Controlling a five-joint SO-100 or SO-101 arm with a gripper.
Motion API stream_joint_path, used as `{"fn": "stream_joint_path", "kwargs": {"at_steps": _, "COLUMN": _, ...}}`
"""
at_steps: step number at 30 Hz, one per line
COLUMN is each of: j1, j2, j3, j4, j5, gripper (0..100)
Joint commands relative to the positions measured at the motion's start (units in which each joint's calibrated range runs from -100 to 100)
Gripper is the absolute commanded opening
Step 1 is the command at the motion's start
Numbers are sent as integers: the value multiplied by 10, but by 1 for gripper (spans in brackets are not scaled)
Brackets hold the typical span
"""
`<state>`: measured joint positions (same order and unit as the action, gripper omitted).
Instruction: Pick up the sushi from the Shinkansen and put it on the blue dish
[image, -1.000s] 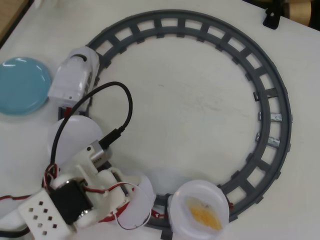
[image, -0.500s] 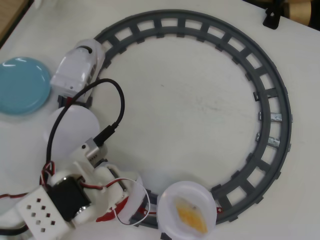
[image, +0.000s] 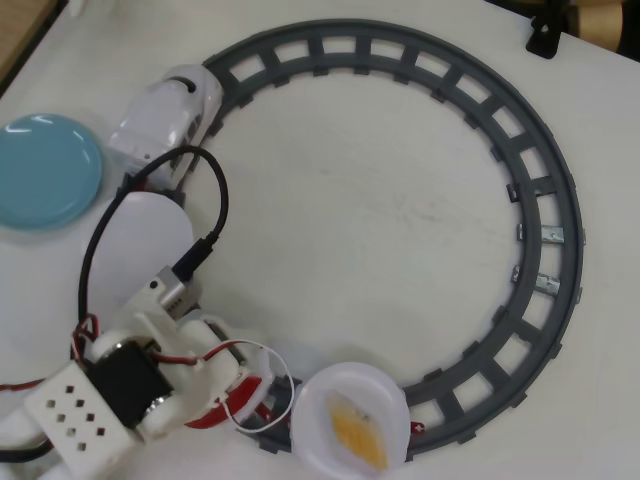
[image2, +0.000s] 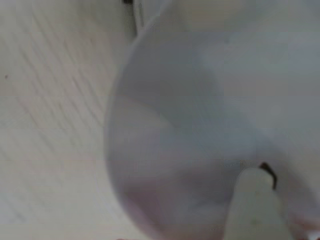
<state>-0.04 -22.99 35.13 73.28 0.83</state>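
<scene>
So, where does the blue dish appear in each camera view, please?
Overhead view: the blue dish lies at the left edge, just left of the Shinkansen.
Wrist view: it is not in the picture; a blurred white plate fills most of it.
Shared landmark: the white table, seen on the left in the wrist view.

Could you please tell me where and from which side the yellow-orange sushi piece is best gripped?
Probably from straight above, pinching across the narrow middle of the yellow-orange sushi piece. It lies flat on a white plate, its length running diagonally in the overhead view, so a side approach would likely meet the plate.
</scene>
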Motion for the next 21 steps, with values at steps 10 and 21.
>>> {"fn": "stream_joint_path", "kwargs": {"at_steps": 10, "j1": -278, "j2": -126, "j3": -15, "j4": -18, "j5": 10, "gripper": 25}}
{"fn": "stream_joint_path", "kwargs": {"at_steps": 21, "j1": -269, "j2": -186, "j3": -25, "j4": 18, "j5": 13, "gripper": 28}}
